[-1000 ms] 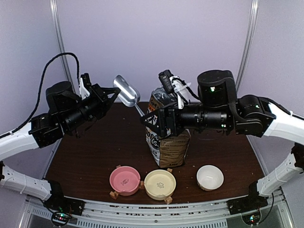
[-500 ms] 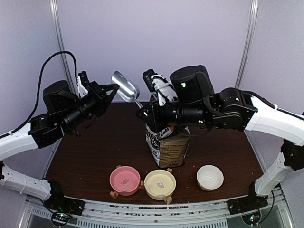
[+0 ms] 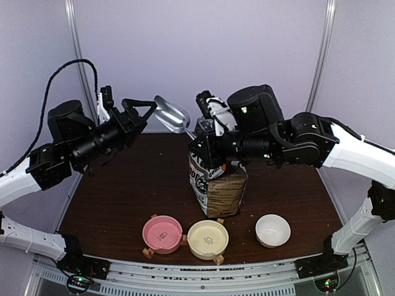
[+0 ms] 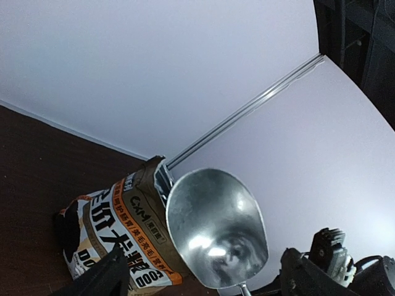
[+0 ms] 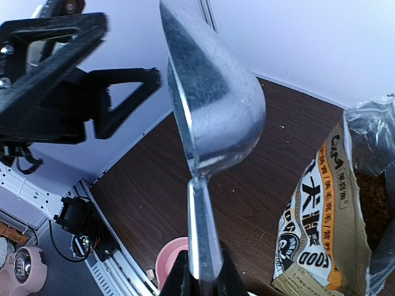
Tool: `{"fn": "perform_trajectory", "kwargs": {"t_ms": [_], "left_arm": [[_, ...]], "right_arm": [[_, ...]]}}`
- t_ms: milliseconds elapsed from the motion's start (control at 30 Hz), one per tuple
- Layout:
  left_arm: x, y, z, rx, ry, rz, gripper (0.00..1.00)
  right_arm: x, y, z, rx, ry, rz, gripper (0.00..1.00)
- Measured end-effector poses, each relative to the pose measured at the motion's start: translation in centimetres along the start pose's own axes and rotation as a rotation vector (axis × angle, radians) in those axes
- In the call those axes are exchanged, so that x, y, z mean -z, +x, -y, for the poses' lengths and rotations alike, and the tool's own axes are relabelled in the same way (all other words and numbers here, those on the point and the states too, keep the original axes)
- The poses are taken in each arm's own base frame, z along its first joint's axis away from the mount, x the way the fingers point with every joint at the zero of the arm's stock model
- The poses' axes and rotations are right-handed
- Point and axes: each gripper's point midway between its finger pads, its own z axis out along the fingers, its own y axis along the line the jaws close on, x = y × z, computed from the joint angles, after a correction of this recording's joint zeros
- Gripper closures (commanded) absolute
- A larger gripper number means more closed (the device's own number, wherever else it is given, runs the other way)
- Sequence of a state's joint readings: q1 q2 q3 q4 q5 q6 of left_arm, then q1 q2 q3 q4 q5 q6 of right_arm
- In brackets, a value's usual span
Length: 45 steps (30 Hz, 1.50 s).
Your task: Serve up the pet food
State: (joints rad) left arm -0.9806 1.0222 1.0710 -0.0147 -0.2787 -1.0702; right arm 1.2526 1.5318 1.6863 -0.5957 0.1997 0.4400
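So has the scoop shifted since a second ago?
Yes. The scoop has shifted slightly right, toward the bag. The right gripper is now shut on its handle and the left gripper has opened.

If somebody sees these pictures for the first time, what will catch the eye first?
The shiny metal scoop, held high above the far side of the table: the right gripper pinches its handle, and the open left gripper is close beside it. Below stands the opened kraft bag, upright mid-table, and a pink bowl, a cream bowl and a white bowl sit in a row at the near edge.
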Motion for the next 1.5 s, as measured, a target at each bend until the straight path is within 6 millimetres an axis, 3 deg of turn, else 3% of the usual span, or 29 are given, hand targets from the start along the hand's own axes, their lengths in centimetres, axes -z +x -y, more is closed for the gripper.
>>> {"fn": "perform_trajectory", "kwargs": {"t_ms": [233,367,433,600,767,1200,1333,1500], "left_arm": [[1.8,-0.8,-1.2,-0.172,-0.030,-0.109,0.04],[2.0,1.3,-2.2,-0.274,-0.010,-0.263,0.05],[2.0,2.9,-2.2,-0.318,0.017,-0.353,0.12],[2.9,6.1,-1.7,-0.392,0.117,-0.531,0.40],[3.9,7.5,-0.2,-0.420,0.227,-0.618,0.67],[5.2,9.1,1.2,-0.448,0.357,-0.708,1.00],[5.3,9.3,1.1,-0.464,0.364,-0.718,1.00],[5.2,9.3,0.8,-0.459,0.365,-0.701,1.00]], "right_arm": [[1.5,1.9,3.8,-0.002,-0.051,-0.093,1.00],[3.0,3.5,3.7,0.008,-0.160,-0.159,1.00],[3.9,4.4,3.0,0.023,-0.232,-0.196,1.00],[6.2,6.5,0.9,0.052,-0.401,-0.281,1.00],[7.3,7.4,-0.5,0.055,-0.500,-0.329,1.00],[7.7,8.3,-0.8,0.053,-0.539,-0.375,1.00],[7.8,8.3,-0.9,0.050,-0.543,-0.378,1.00],[7.5,7.9,-0.4,0.028,-0.529,-0.366,0.49]]}}
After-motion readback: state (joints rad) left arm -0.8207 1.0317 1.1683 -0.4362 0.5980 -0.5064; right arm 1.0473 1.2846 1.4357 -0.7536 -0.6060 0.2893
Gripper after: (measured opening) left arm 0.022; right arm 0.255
